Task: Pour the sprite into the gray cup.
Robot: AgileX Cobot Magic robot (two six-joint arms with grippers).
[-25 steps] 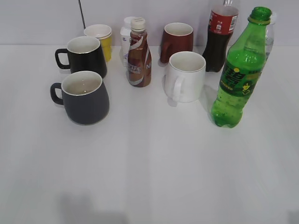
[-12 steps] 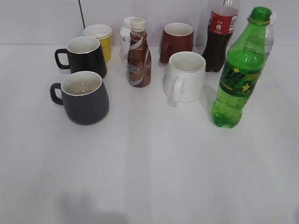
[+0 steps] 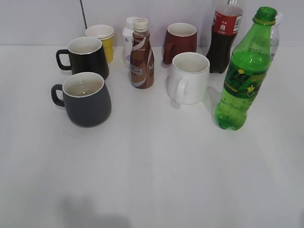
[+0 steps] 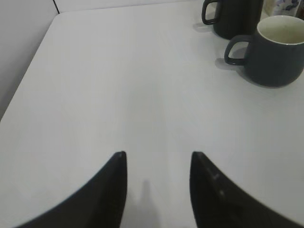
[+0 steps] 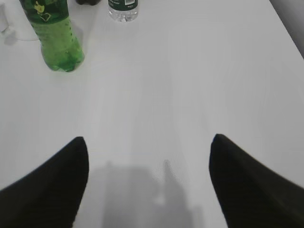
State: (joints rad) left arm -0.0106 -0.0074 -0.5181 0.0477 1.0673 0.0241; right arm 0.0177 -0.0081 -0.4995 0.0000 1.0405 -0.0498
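The sprite (image 3: 243, 76) is a tall green bottle with its cap on, upright at the right of the table. Its lower part shows at the top left of the right wrist view (image 5: 53, 38). The gray cup (image 3: 86, 99) stands at the left, handle to the left. It also shows at the top right of the left wrist view (image 4: 275, 50). My left gripper (image 4: 158, 156) is open and empty over bare table, well short of the cup. My right gripper (image 5: 148, 142) is wide open and empty, well short of the sprite. Neither gripper shows in the exterior view.
A black mug (image 3: 86, 57), a yellow cup (image 3: 103, 40), a brown coffee bottle (image 3: 141, 54), a dark red mug (image 3: 179, 42), a white mug (image 3: 188, 77) and a cola bottle (image 3: 223, 38) stand behind. A clear water bottle (image 5: 122, 8) stands behind the sprite.
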